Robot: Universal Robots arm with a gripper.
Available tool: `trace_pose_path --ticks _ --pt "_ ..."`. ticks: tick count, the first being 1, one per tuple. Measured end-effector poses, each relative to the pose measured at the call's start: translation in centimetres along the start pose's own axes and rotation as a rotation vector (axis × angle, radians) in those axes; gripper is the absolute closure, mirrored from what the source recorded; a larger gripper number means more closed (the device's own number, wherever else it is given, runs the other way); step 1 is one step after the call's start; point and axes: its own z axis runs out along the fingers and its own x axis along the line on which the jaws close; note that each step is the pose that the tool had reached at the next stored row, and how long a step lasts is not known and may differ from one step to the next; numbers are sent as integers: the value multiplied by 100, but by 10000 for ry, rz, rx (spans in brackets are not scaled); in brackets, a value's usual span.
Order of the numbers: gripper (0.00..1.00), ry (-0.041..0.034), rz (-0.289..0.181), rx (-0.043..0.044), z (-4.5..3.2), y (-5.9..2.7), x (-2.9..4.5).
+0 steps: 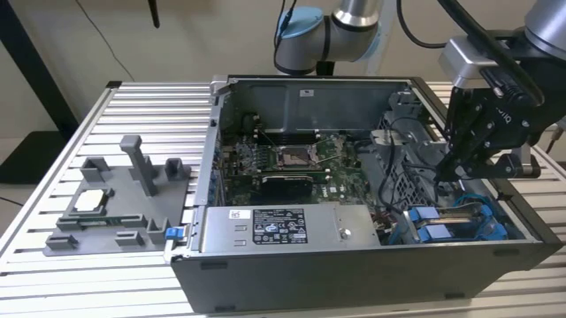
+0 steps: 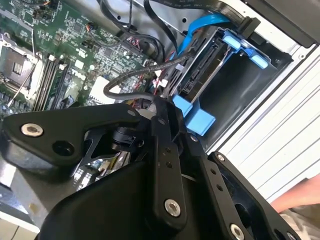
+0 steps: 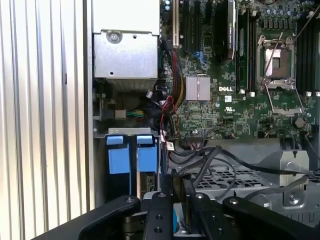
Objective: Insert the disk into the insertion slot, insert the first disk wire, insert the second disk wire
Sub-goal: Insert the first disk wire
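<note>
So, the disk (image 2: 202, 67) is already seated in the insertion slot (image 2: 245, 95), which is found at about 4 o'clock of the open case (image 1: 354, 278) in the exterior view. The gripper (image 1: 447, 173) is hung just over it, out at 3 o'clock from the motherboard (image 1: 292, 159). Its jaws are drawn in narrow, and a black wire (image 2: 112, 82) is pinched at the tips, just beside the disk's blue carrier (image 2: 200, 120).
</note>
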Motion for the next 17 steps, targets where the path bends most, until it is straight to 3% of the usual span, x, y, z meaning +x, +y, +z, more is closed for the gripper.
trace_pose_path --ticks 10,17 --pt "100 15 -6 28 4 -15 0" --pt "100 56 -12 91 15 -48 0"
